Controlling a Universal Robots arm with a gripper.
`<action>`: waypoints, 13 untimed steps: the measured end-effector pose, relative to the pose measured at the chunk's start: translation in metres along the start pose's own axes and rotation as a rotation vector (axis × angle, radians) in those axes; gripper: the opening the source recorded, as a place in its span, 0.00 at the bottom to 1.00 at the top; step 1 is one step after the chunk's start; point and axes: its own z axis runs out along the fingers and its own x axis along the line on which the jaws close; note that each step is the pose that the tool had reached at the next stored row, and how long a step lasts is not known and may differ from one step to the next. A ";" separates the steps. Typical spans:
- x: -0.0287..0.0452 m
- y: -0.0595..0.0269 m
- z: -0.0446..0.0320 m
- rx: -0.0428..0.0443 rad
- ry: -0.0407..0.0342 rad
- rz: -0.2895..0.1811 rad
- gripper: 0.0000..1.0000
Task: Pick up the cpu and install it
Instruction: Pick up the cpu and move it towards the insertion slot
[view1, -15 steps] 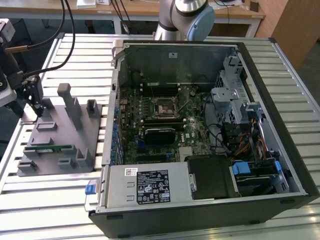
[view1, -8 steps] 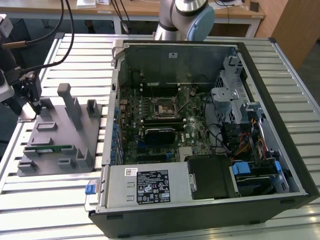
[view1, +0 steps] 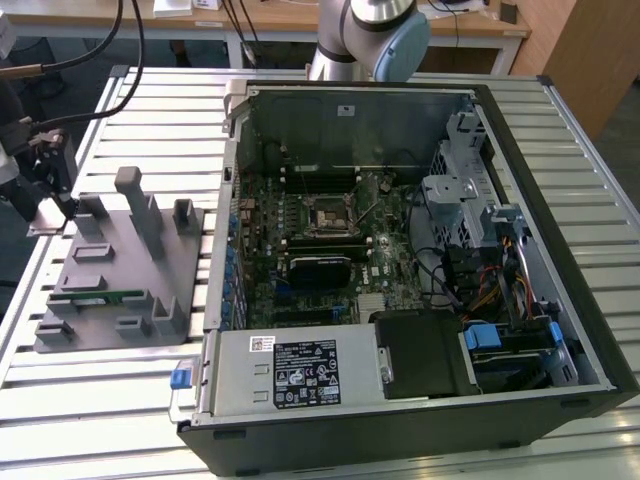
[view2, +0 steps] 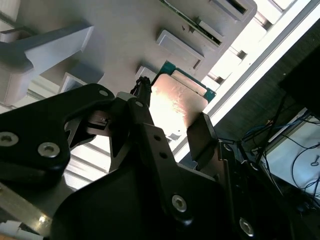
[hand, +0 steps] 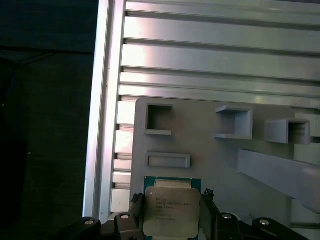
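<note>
The cpu (hand: 171, 212), a small square chip with a pale metal top and a green rim, sits between the two black fingers of my gripper (hand: 171, 198). The fingers press against its two opposite edges. In the second wrist view the cpu (view2: 177, 102) shines between the same fingers (view2: 145, 97) of the gripper (view2: 172, 111), over the grey plastic fixture (view2: 125, 40). I cannot tell whether the chip still rests on the fixture (hand: 210, 150). In the exterior view the gripper (view1: 48, 168) hangs at the far-left corner of the fixture (view1: 130, 270). The motherboard's square socket (view1: 327, 217) lies in the open computer case (view1: 560, 300).
A long green memory stick (view1: 95, 297) lies in a slot of the fixture, among several upright grey posts (view1: 135, 205). The slatted aluminium table (view1: 170, 110) ends just beyond the gripper at the exterior view's left. Black cables (view1: 95, 50) arc above. The arm's base (view1: 370, 30) stands behind the case.
</note>
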 end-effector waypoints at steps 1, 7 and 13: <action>0.0000 0.0001 -0.0017 0.0000 0.0000 0.000 0.54; -0.0002 0.0005 -0.0100 0.0000 0.0000 0.000 0.54; -0.0003 0.0008 -0.0177 0.0000 -0.0001 0.000 0.54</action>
